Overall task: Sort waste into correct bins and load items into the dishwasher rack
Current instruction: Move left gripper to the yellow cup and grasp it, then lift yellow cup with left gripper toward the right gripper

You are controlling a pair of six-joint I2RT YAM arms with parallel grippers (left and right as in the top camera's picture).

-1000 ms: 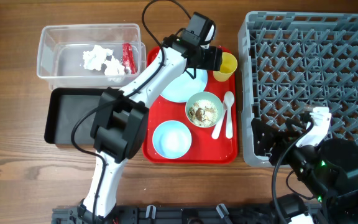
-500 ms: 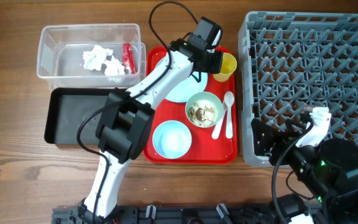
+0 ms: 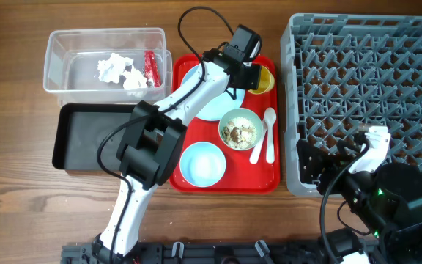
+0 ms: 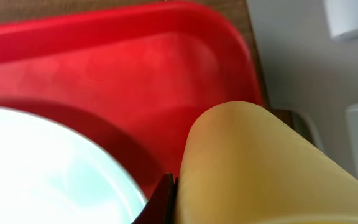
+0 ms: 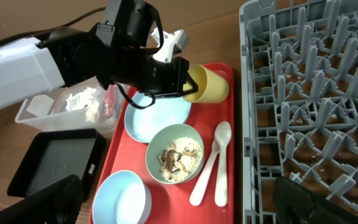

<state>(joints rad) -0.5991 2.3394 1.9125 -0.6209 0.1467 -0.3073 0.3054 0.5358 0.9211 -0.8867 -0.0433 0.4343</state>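
My left gripper (image 3: 253,75) is shut on the rim of the small yellow cup (image 3: 264,79), which is tilted at the red serving tray's (image 3: 226,182) far right corner. The left wrist view is filled by the cup (image 4: 260,168), with the pale blue plate (image 4: 42,168) beside it. A pale green bowl (image 3: 240,130) holds the rice-like scraps (image 5: 176,158). A pale blue bowl (image 3: 202,163) and two white spoons (image 3: 266,136) also lie on the tray. My right gripper (image 5: 176,186) hangs open by the grey rack's (image 3: 372,73) near left corner.
The clear tub (image 3: 57,73) at the far left holds crumpled tissue (image 3: 119,71) and a red wrapper strip (image 3: 150,67). The black tray (image 3: 86,136) sits just in front of it. The rack takes up the table's right side.
My left gripper moved down a little at the yellow cup and shut on its rim; the cup now tilts. The right arm has not moved.
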